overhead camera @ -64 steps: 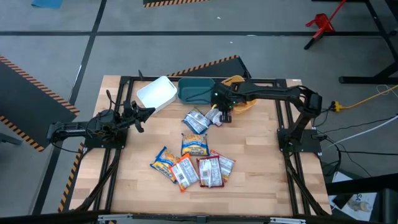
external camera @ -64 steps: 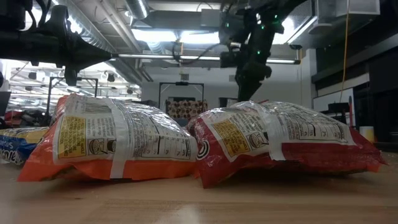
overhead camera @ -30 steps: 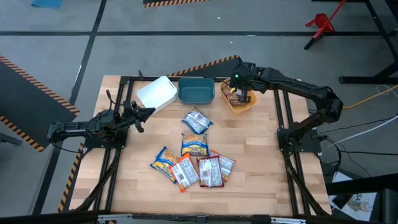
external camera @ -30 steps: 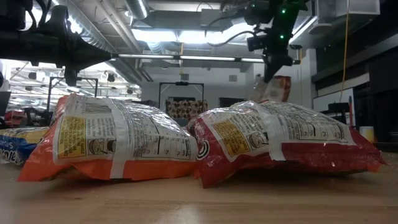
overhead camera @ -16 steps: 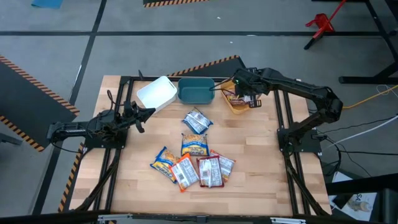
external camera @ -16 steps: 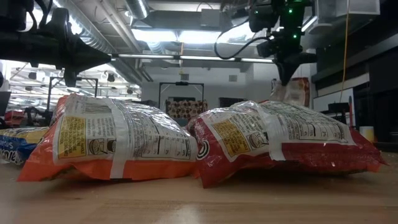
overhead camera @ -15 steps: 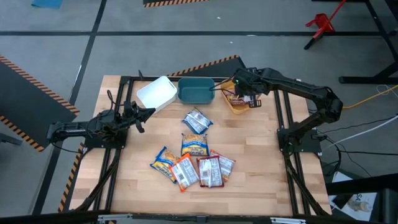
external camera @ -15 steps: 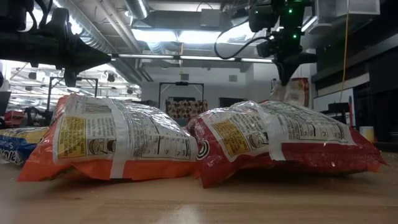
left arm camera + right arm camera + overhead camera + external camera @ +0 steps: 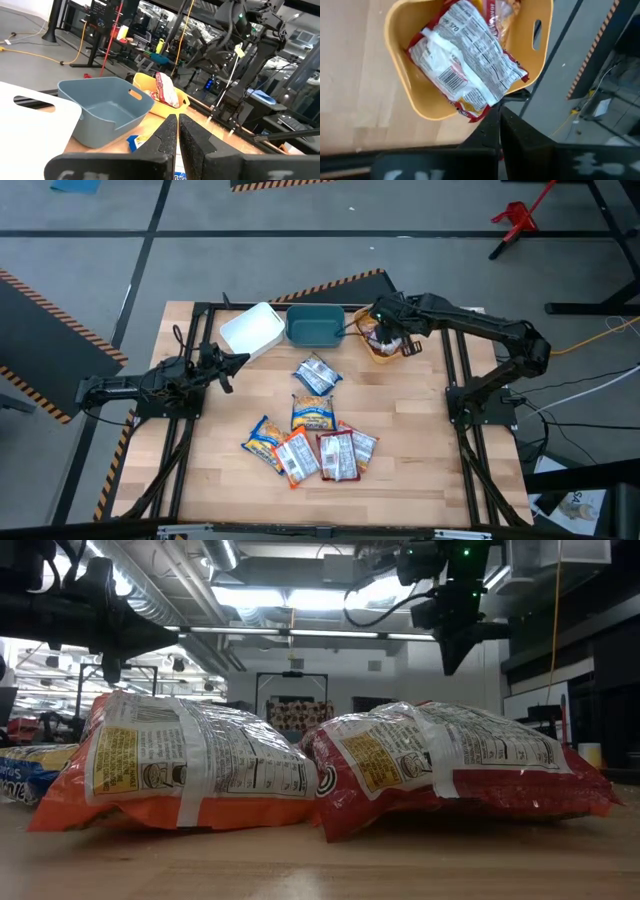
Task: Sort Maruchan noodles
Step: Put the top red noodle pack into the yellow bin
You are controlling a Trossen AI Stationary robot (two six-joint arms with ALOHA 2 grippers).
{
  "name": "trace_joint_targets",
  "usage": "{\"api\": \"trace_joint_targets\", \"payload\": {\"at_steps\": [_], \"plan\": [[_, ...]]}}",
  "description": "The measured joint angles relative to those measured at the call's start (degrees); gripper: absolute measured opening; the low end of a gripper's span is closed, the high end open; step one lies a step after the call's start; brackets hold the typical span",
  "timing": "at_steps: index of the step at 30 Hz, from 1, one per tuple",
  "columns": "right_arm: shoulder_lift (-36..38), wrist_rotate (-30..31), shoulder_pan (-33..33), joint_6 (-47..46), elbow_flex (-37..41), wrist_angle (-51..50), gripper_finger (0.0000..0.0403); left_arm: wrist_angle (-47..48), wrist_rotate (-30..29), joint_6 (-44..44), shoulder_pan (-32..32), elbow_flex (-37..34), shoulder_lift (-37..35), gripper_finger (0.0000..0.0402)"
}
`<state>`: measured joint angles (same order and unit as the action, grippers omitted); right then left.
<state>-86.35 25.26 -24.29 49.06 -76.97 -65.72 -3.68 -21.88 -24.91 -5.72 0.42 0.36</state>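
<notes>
A red-maroon noodle packet [image 9: 467,57] lies tilted in the orange bin [image 9: 400,55], which stands at the far right beside the teal bin [image 9: 315,327] and the white bin [image 9: 251,330]. My right gripper [image 9: 498,117] hangs over the orange bin [image 9: 392,352], shut at the packet's near edge. Several more packets lie mid-table: a blue-white one [image 9: 315,374], an orange one [image 9: 313,413] and a red one [image 9: 337,456]. My left gripper [image 9: 228,363] waits at the table's left, shut and holding nothing. My right gripper pinches the red-maroon packet by its end edge [image 9: 487,106] between its two fingers. The fingers slant down from above. The rest of the packet [image 9: 165,90] rests in the orange bin, leaning on its wall, with one end above the rim.
An orange packet [image 9: 190,765] and a red packet [image 9: 450,765] fill the low view's foreground and hide the bins. The black frame rails [image 9: 455,370] run along the table's sides. Bare wood [image 9: 400,480] lies at the near right.
My right gripper has rolled its wrist and tipped over the orange bin, staying shut. The red-maroon packet, which hung in the air below the fingers, has sunk into the bin and has dropped out of sight in the low view.
</notes>
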Motion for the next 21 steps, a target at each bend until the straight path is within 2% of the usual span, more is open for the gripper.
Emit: {"api": "trace_joint_targets", "payload": {"at_steps": [4,8,12,15,21], "plan": [[0.0,0.2,1.7,0.3,0.0,0.1,0.0,0.0,0.0,0.0,0.0,0.0,0.0,0.0011],[0.0,-0.1,1.5,-5.8,0.0,3.7,0.0001,0.0,-0.1,0.0,0.0,0.0,0.0,0.0011],[0.0,-7.6,-2.7,-13.6,0.0,3.9,0.0016,0.0,-0.1,0.0,0.0,0.0,0.0,0.0011],[0.0,-14.4,-7.1,-19.6,0.0,3.7,0.0064,0.0,0.0,0.0,0.0,0.0,0.0,0.0011],[-0.1,-20.5,-15.0,-23.7,0.0,4.6,0.0218,0.0,0.0,0.0,0.0,0.0,0.0,0.0011]]}}
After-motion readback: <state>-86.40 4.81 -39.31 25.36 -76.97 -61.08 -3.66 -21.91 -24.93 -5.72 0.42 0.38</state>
